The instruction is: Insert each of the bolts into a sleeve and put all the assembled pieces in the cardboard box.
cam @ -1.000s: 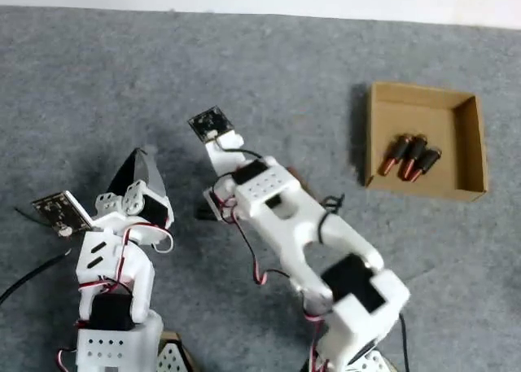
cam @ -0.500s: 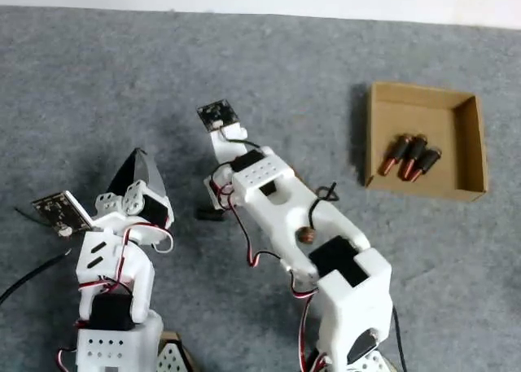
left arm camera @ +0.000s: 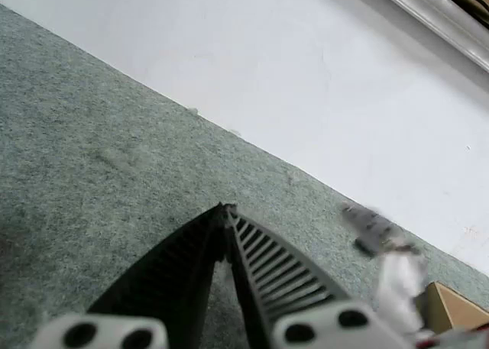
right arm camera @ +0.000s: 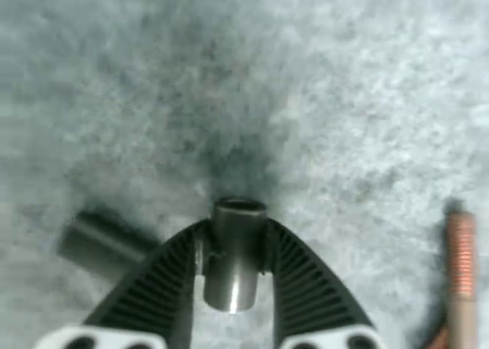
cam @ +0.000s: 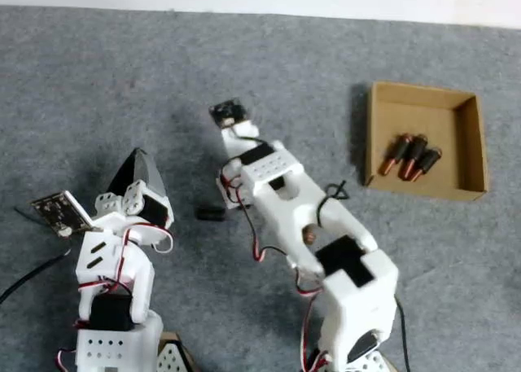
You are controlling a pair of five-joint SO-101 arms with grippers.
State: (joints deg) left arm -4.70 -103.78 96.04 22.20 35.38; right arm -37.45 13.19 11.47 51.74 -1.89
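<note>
Grey carpet [cam: 122, 79]: sleeve [right arm camera: 232, 276] grasped in right hand [right arm camera: 234, 236]; second sleeve [right arm camera: 99, 243] lying just beside; left hand [left arm camera: 227, 211] clenched, empty.

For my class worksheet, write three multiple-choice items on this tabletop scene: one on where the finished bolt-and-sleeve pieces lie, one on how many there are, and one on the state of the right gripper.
1. The copper-and-black assembled pieces lie:
A. in the open brown cardboard box
B. on a white plate
C. in a blue bowl

2. How many assembled pieces are in that box?
A. one
B. three
C. six

3. The right gripper is:
A. open and empty
B. shut on a short dark metal sleeve
C. shut on a red ball

Answers:
1 A: the high view shows them on the box floor.
2 B: three lie side by side there.
3 B: the right wrist view shows the sleeve clamped between its jaws.
</note>
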